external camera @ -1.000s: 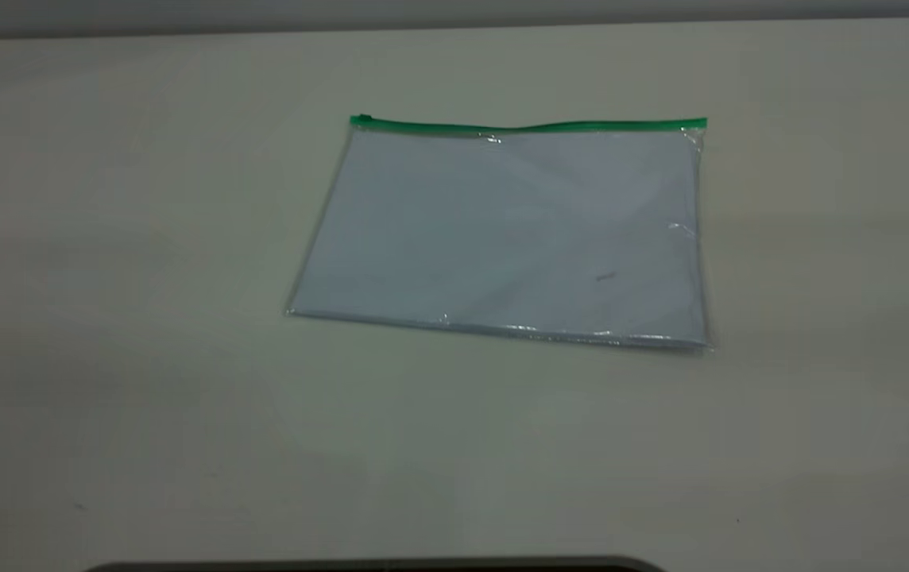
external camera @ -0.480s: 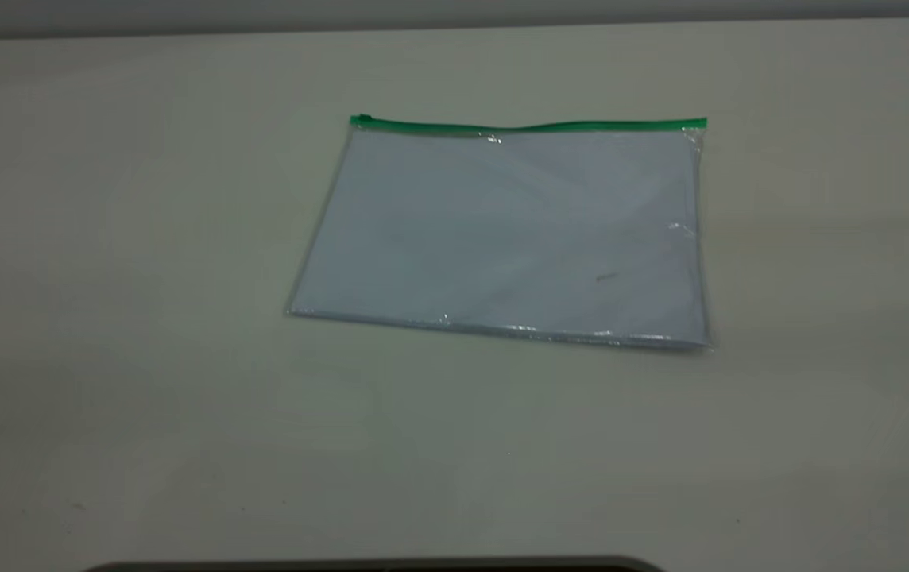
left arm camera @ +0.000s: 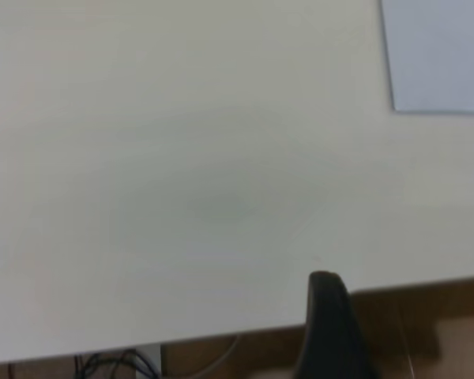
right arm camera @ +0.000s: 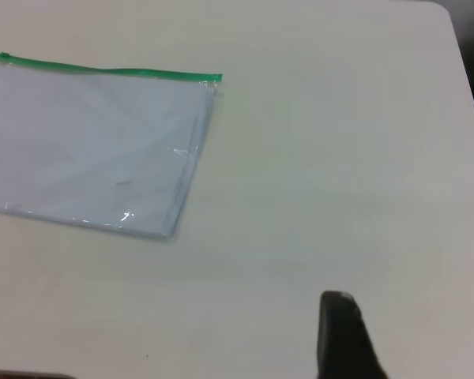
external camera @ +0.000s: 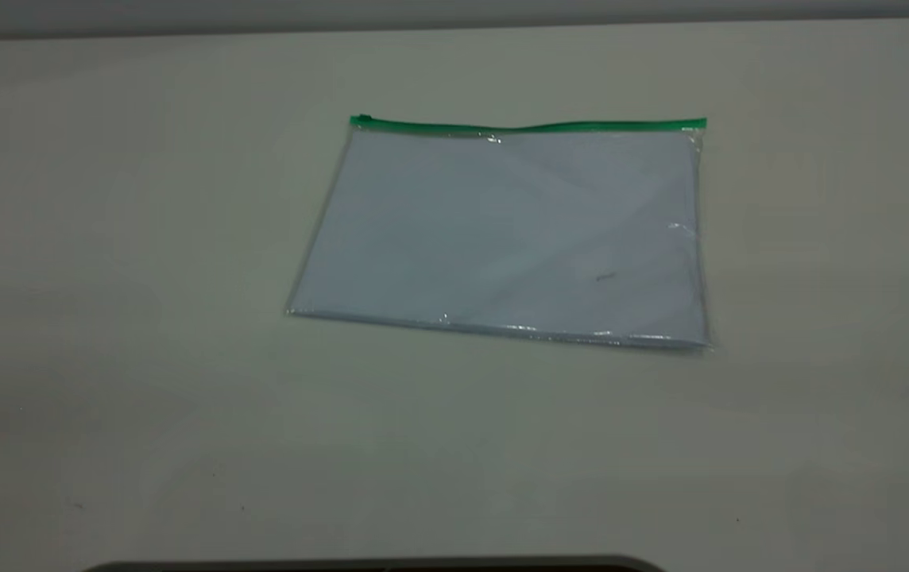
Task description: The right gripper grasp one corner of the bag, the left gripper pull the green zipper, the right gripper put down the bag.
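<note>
The bag [external camera: 502,230] lies unmoved on the table [external camera: 105,278]; left hand almost fully open, right less so.

Left gripper [left arm camera: 329,328] and right gripper [right arm camera: 344,335], both raised, apart.

Pale table [external camera: 145,238]; brown floor [left arm camera: 426,316] and dark cables [left arm camera: 110,365] beyond its edge.

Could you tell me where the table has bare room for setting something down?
The table is bare everywhere around the document pouch: wide patches to its left and right, a broad band between it and the near edge, and a narrower strip beyond the green zipper. Nowhere is crowded.
</note>
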